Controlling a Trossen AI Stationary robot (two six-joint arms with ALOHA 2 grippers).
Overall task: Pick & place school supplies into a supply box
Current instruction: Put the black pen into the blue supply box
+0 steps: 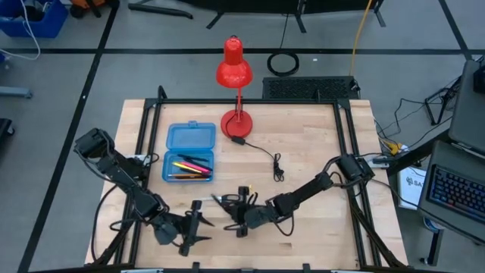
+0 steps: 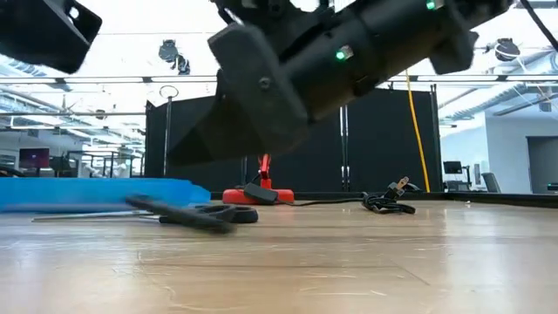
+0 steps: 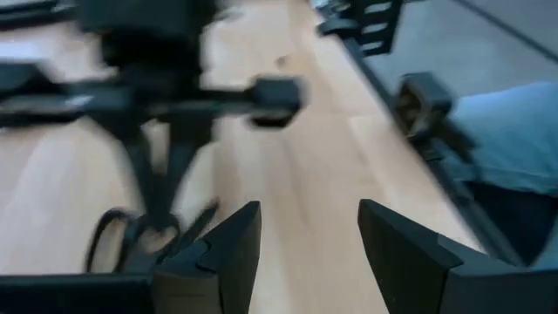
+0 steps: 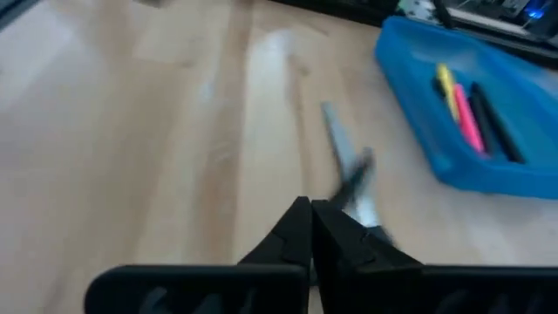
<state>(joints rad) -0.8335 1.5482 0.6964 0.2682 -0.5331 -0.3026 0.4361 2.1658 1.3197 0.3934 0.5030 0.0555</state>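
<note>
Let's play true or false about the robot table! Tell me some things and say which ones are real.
1. The blue box is open. True.
2. The box is empty. False: pencils already lie inside it.
3. The scissors lie on the table, outside the box. True.
4. The right gripper is wide open. False: its fingers are shut together, just above the scissors.
5. The left gripper is open. True.
6. The lamp is green. False: it is red.

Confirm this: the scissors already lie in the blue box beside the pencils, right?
No. The scissors lie on the table, outside the blue box, as the right wrist view shows. The pencils are in the box.
</note>
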